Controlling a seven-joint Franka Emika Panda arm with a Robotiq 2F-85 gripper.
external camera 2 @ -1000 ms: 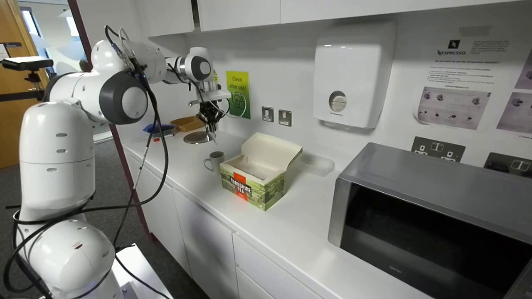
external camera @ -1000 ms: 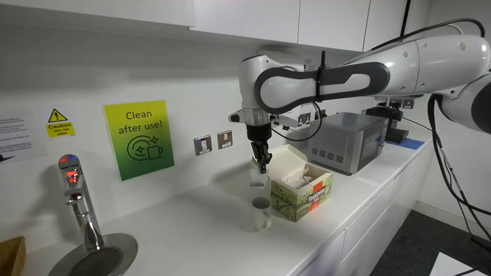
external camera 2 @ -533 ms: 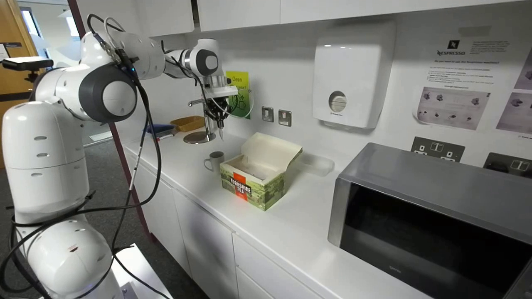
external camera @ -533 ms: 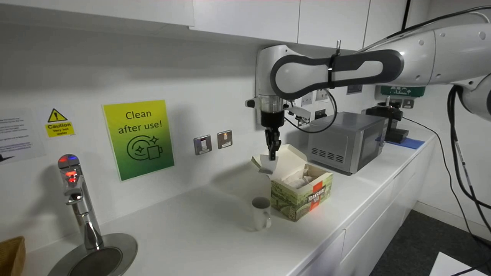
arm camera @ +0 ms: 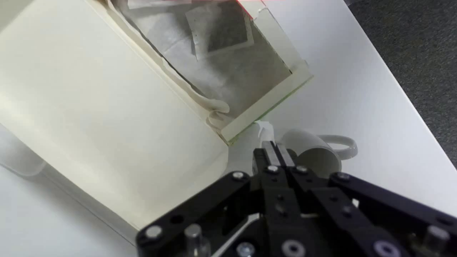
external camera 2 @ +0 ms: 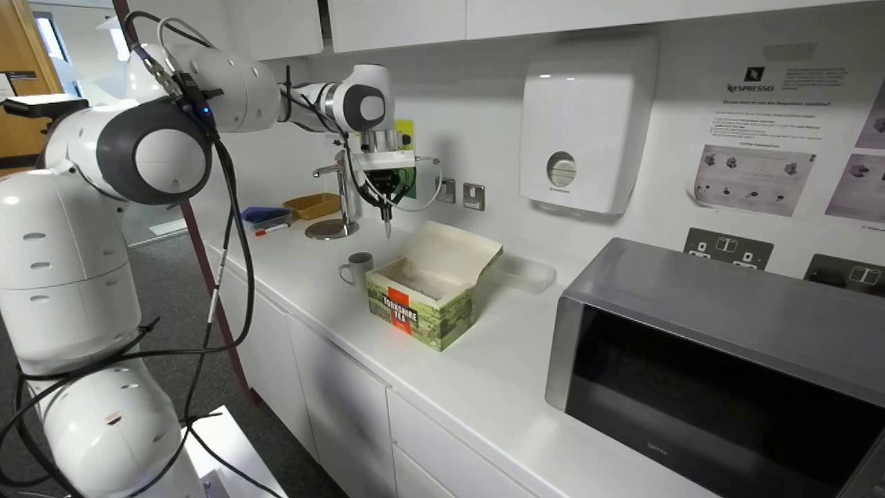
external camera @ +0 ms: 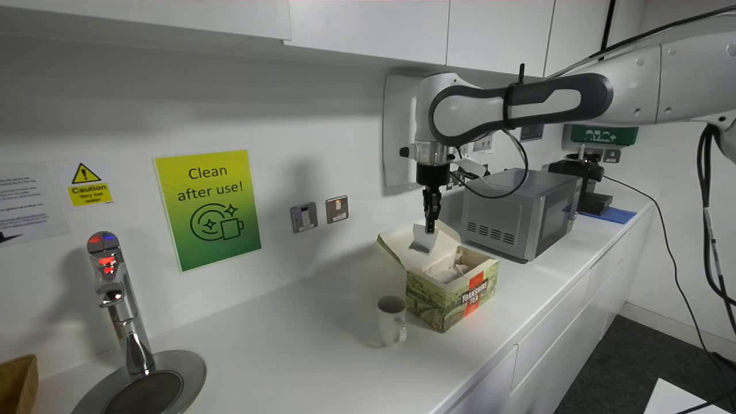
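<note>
My gripper (external camera: 430, 229) is shut on a pale teabag (external camera: 424, 240), pinched by its edge and hanging below the fingertips. In the wrist view the teabag (arm camera: 266, 130) shows as a thin white strip just past the closed tips. In an exterior view the gripper hangs before the raised lid of an open Yorkshire Tea box (external camera: 440, 310); the wrist view shows the box's rim (arm camera: 262, 107) and pale bags (arm camera: 200, 50) inside. A white mug (external camera: 390, 328) stands upright beside the box, its handle towards the counter's front. In the wrist view the fingers cover part of the mug (arm camera: 301, 141).
A grey microwave (external camera 2: 691, 360) stands farther along the counter. Behind the box lies a clear plastic tub (external camera 2: 529, 273). A tap (external camera: 123, 316) rises over a round drain, with baskets (external camera 2: 312, 206) near it. A paper towel dispenser (external camera 2: 588, 124) and cupboards (external camera: 368, 29) hang above.
The gripper has moved from above the mug over to the box's raised lid, rightward in both exterior views and a little higher. The teabag has travelled with it, swinging. Box and mug have stayed put.
</note>
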